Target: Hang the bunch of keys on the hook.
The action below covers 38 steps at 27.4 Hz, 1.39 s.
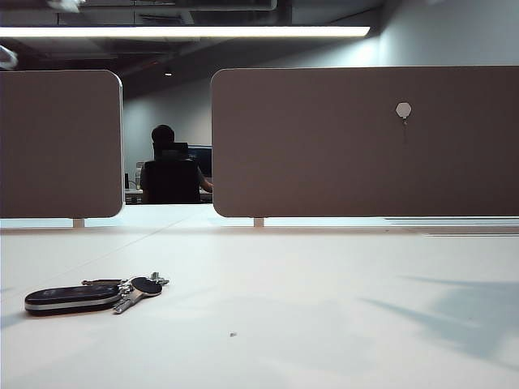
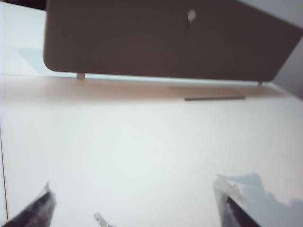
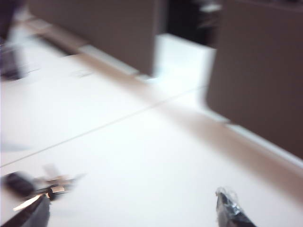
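Ahead of the right gripper (image 3: 132, 210) and off toward one fingertip — the bunch of keys (image 3: 35, 184), lying flat on the white counter (image 3: 142, 156), black fob and small keys fanned out, untouched. Jaws stand wide apart, nothing between them.

Left gripper (image 2: 135, 201): fingers likewise spread wide and empty, over bare counter, with the brown panel (image 2: 165, 42) far beyond and the hook (image 2: 191, 16) a small pale spot high on it. Only a sliver of metal shows near its lower edge, too small to name.

Exterior view: only the left gripper's fingertips visible, at the upper left edge; keys (image 1: 85, 295) low on the near counter, hook (image 1: 403, 110) on the right-hand panel, well apart from them.

Risks, as judged:
- Keys lie low and flat; fingers coming down off-centre would likely skid the fob away or pinch one loose key only, leaving the rest to dangle and swing.
- Wrist pictures are blurred, so aim may be poor.
- Hook is tiny and thin — a swinging ring could miss it, or a hard push could knock the pad.
- Gripping the fob so the ring is covered would leave nothing to slip over the hook.
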### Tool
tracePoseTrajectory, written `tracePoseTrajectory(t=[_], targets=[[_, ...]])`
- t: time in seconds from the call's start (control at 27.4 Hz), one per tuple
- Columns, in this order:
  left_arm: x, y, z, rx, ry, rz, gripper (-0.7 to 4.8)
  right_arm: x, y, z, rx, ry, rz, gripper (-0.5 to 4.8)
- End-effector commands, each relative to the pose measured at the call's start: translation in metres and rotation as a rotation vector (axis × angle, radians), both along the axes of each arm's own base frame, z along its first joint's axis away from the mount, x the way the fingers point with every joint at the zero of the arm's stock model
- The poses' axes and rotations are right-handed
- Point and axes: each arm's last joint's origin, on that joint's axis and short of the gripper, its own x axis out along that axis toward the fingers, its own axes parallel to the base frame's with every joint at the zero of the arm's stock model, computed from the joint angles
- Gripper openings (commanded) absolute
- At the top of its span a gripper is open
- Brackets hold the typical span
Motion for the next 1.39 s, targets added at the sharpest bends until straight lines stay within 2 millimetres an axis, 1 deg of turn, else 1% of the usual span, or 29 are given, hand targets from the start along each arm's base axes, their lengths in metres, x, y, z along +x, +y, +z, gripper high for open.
tracePoseTrajectory(t=[0.04,0.07,0.15,0.22,0.26,0.29,0.36,0.44,0.55,0.69,0.8,0.88,0.95,1.06,1.13,1.17,1.2,1.39], targets=[[0.002,-0.004,0.000,0.172,-0.012,-0.049,4.76,0.018,0.046,-0.008,-0.134,-0.047,0.098,3.91],[0.001,-0.004,-0.001,0.258,0.018,-0.046,4.76,0.025,0.065,-0.017,-0.206,-0.037,0.158,3.91],[0.000,-0.001,-0.003,0.359,0.069,-0.011,4.79,0.037,0.099,-0.034,-0.314,-0.019,0.261,3.90],[0.000,0.001,-0.007,0.424,0.108,0.056,4.79,0.052,0.131,-0.054,-0.401,-0.049,0.323,3.90],[0.000,0.002,-0.008,0.440,0.115,0.064,4.79,0.059,0.139,-0.060,-0.417,-0.059,0.334,3.90],[0.000,0.002,-0.009,0.448,0.127,0.069,4.79,0.071,0.151,-0.069,-0.421,-0.059,0.341,3.90],[0.000,0.003,-0.009,0.461,0.135,0.104,4.79,0.088,0.167,-0.082,-0.429,-0.049,0.343,3.90],[0.000,0.003,-0.008,0.460,0.133,0.104,4.79,0.100,0.179,-0.094,-0.465,-0.050,0.358,3.90],[0.000,0.003,-0.008,0.465,0.133,0.122,4.79,0.106,0.189,-0.109,-0.502,-0.046,0.385,3.90],[0.000,0.004,-0.008,0.466,0.134,0.122,4.79,0.104,0.197,-0.128,-0.558,-0.045,0.418,3.85],[0.000,0.003,-0.008,0.466,0.134,0.121,4.79,0.104,0.209,-0.147,-0.655,-0.145,0.377,3.85],[-0.001,0.004,-0.009,0.471,0.146,0.119,4.79,0.106,0.212,-0.156,-0.683,-0.168,0.354,3.85],[-0.001,0.004,-0.011,0.479,0.162,0.116,4.79,0.108,0.211,-0.160,-0.728,-0.164,0.291,3.85],[-0.002,0.004,-0.012,0.485,0.175,0.113,4.79,0.110,0.209,-0.159,-0.777,-0.188,0.209,3.85],[-0.002,0.004,-0.012,0.486,0.178,0.113,4.79,0.113,0.208,-0.158,-0.809,-0.248,0.221,3.84],[-0.002,0.004,-0.012,0.486,0.179,0.113,4.79,0.114,0.208,-0.156,-0.804,-0.262,0.219,3.51],[-0.002,0.004,-0.012,0.486,0.179,0.113,4.79,0.114,0.209,-0.156,-0.802,-0.263,0.221,3.34],[-0.003,0.004,-0.013,0.487,0.186,0.112,4.79,0.112,0.211,-0.158,-0.756,-0.262,0.318,3.31]])
